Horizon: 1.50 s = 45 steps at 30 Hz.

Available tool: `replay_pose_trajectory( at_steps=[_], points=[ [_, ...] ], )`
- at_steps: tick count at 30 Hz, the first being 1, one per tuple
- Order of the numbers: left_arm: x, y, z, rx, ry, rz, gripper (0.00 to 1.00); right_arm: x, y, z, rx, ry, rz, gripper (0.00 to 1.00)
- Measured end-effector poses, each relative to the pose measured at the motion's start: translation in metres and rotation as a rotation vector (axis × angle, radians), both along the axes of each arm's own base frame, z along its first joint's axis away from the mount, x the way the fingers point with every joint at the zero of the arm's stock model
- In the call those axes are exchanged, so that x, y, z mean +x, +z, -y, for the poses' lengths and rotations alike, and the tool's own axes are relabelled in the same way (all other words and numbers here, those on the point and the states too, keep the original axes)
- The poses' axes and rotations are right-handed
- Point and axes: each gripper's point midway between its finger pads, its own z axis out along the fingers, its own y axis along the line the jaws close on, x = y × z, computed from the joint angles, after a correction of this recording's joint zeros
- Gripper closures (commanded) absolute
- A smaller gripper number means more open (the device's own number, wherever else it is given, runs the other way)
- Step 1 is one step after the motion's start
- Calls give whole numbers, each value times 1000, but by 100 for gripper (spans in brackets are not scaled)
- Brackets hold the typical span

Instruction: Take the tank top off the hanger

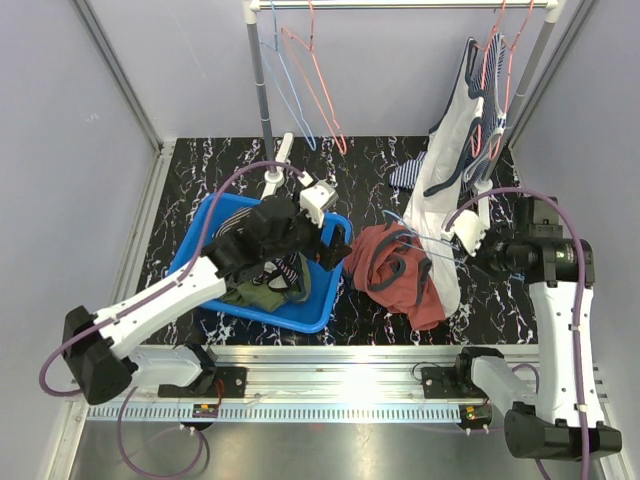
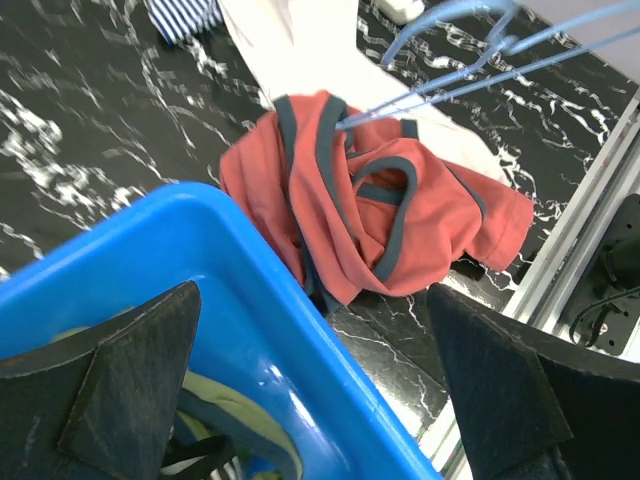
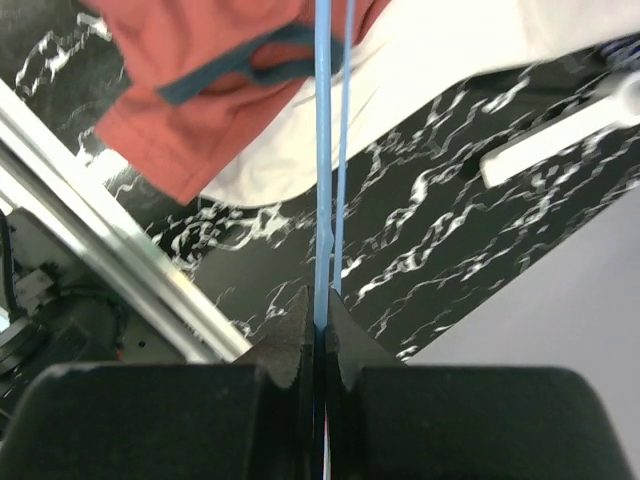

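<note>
Hanger (image 3: 322,180) runs vertically mid-frame (right wrist view), clamped by right gripper (image 3: 320,312), far end in tank top (image 3: 200,60); left gripper (image 2: 312,300) agape.

Your blue bin (image 1: 300,318) holds crumpled clothes, and your left gripper (image 1: 337,250) hangs at its right rim. Just right of the bin lies the red tank top (image 1: 395,275) on a blue hanger (image 1: 430,250), whose wire reaches your right gripper (image 1: 468,250), farther right of the bin.
</note>
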Motion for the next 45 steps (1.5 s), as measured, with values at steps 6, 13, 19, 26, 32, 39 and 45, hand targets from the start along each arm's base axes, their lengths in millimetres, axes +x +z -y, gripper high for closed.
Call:
replay_pose_trajectory(
  at_steps=[6, 13, 19, 26, 32, 39, 45],
  points=[
    [15, -32, 25, -6, 60, -171, 1, 13, 55, -16, 98, 6, 138, 100],
    [31, -63, 53, -52, 84, -257, 3, 11, 69, -33, 204, 2, 150, 100],
    [39, -68, 65, -87, 76, -248, 33, 1, 87, -38, 231, 14, 211, 100],
    [53, -97, 67, -33, 140, -282, 100, -13, 105, -45, 261, 30, 276, 100],
    [77, -95, 48, -46, 285, -263, 100, -22, 105, -44, 267, 12, 288, 100],
    [103, -104, -7, -145, 494, -365, 100, -35, 92, -43, 257, 7, 294, 100],
    [103, -103, -6, -194, 476, -408, 94, -48, 94, -45, 294, -31, 312, 100]
  ],
)
